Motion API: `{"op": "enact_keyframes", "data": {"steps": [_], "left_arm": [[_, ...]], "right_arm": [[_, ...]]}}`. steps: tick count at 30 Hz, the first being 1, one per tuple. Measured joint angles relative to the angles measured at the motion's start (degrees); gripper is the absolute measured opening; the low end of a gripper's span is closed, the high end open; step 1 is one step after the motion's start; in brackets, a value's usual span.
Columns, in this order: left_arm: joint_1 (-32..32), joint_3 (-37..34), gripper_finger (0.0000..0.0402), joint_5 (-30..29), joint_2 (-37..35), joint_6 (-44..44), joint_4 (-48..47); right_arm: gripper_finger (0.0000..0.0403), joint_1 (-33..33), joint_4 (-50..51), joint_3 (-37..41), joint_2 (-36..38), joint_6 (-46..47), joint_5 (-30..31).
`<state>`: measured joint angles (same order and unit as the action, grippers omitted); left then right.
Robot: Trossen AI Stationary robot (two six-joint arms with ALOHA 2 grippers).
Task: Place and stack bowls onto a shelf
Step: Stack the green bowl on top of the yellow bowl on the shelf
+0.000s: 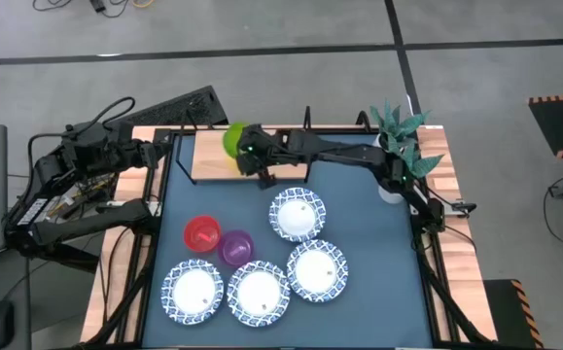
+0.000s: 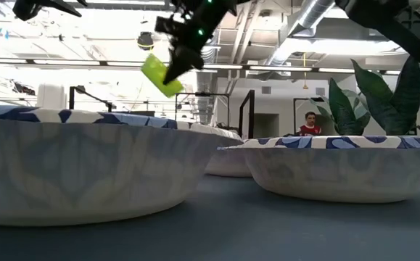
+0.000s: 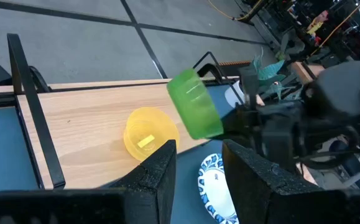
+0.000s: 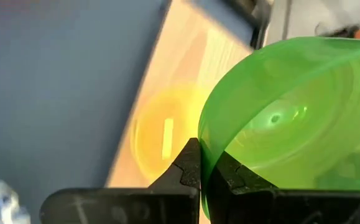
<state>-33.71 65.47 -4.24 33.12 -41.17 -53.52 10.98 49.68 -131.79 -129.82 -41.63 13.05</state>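
My right gripper point(image 1: 252, 151) reaches over the wooden shelf point(image 1: 208, 160) at the table's far left and is shut on the green bowl point(image 1: 232, 139), which it holds tilted in the air above the board. The yellow-green bowl point(image 3: 147, 134) stands on the shelf just below the green bowl. The red bowl point(image 1: 201, 233) and the magenta bowl point(image 1: 235, 247) stand on the blue table. Several white bowls with blue rims point(image 1: 298, 214) stand there too. My left gripper point(image 3: 199, 168) is open and empty at the shelf's left end. My right gripper pinches the green bowl's rim point(image 4: 206, 163), one finger inside the bowl and one outside. The fingers come from the table's right side, slanting down. The bowl is lifted clear and tipped on its side, above the yellow-green bowl point(image 4: 164, 134).
The shelf's black wire posts point(image 3: 33, 106) stand around the board. A white pot point(image 1: 390, 192) with a green plant point(image 1: 403, 136) stands at the table's far right, under my right arm. A person point(image 2: 310, 125) stands far off in the room.
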Motion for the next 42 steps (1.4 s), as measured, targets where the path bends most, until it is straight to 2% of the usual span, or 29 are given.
{"op": "enact_keyframes", "data": {"steps": [5,16,24,34,42], "left_arm": [[0.00,0.00,0.0114,-1.11,0.00,0.00,-0.03],[0.00,0.00,0.0114,-1.58,-0.02,0.00,-1.55],[0.00,0.00,0.0114,-2.51,-0.02,0.00,-1.55],[0.00,0.00,0.0114,-2.66,-0.02,0.30,-1.53],[0.00,0.00,0.0114,-2.66,-0.02,0.70,-1.53]], "right_arm": [[0.0024,0.94,3.70,0.17,-2.77,-3.03,2.12],[0.0025,1.21,1.55,0.07,-6.60,-6.73,2.07],[0.0025,2.38,-1.22,-0.03,-6.43,-6.47,-0.10],[0.0048,2.93,-1.08,-0.04,-6.43,-4.96,-5.64],[0.0057,3.85,-1.26,-0.04,-6.43,-4.87,-6.00]]}}
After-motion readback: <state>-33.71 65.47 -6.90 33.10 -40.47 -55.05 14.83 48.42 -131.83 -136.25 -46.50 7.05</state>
